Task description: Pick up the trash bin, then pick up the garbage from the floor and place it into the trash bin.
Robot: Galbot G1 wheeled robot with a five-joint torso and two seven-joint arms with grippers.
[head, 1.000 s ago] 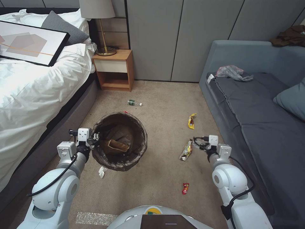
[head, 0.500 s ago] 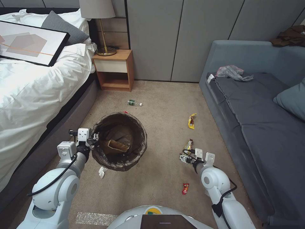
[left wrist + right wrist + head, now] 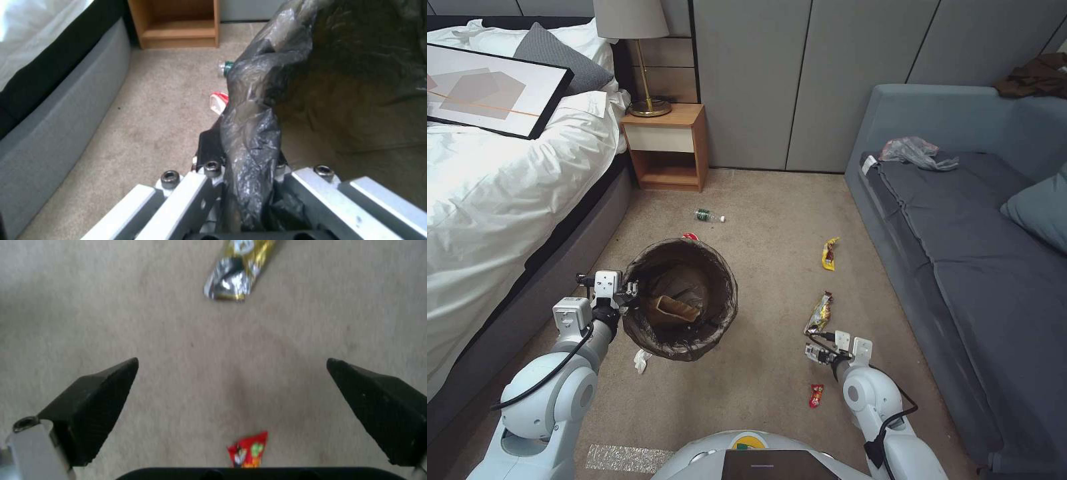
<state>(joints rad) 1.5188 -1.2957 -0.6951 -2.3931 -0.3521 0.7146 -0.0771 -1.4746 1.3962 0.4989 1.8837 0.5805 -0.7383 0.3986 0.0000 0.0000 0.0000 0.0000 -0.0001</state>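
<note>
Left tool [image 3: 627, 291] gripped the trash bin [image 3: 680, 300] by its bagged rim at 9 o'clock. Right tool [image 3: 231, 396], spread wide and empty, hung over carpet between silver-gold wrapper [image 3: 238, 268] and red wrapper [image 3: 248, 451]. Risk: closing on bare carpet, or the liner slipping.

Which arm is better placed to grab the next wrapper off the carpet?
Right. The right claw hangs open over the red wrapper; the left claw is shut on the trash bin rim.

The trash bin [image 3: 681, 300] sits between the bed [image 3: 500, 180] on the left and the sofa [image 3: 980, 247] on the right, a bottle [image 3: 708, 215] behind it, wrappers [image 3: 819, 313] on the floor [image 3: 760, 373] to its right.
</note>
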